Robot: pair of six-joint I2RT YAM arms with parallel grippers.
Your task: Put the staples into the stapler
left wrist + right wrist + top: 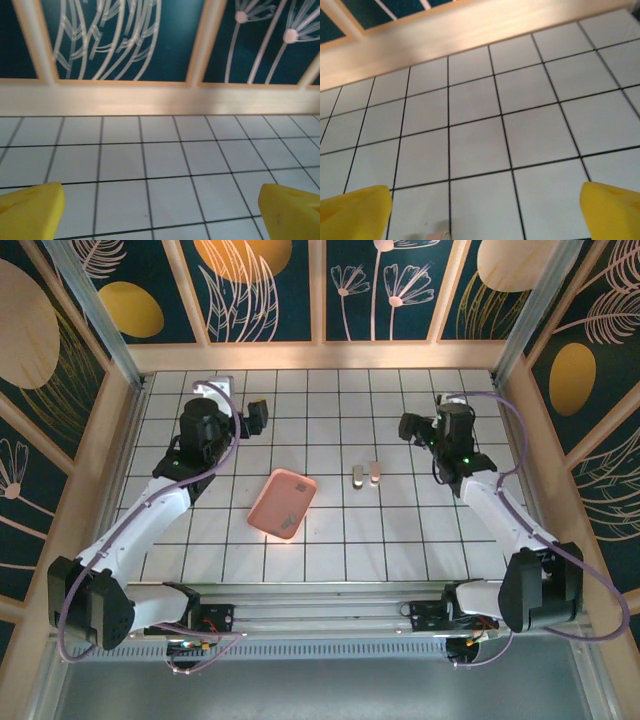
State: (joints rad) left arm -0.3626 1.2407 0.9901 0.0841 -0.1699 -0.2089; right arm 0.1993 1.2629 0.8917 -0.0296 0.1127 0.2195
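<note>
- Hovering wide open and empty: left gripper, right gripper.
- I judge the right gripper should pinch the staples (grey strip beside pale block) gently, along the long sides.

left hand | yellow fingers wide apart | over white tiled table | wooden wall rail ahead

A white tabletop, ruled with a dark grid, is lying under soft, even light — a pale wooden rail is running along its far edge. Dark teal wall panels are rising around it, carrying white leaf drawings and golden discs between wooden battens.
</note>
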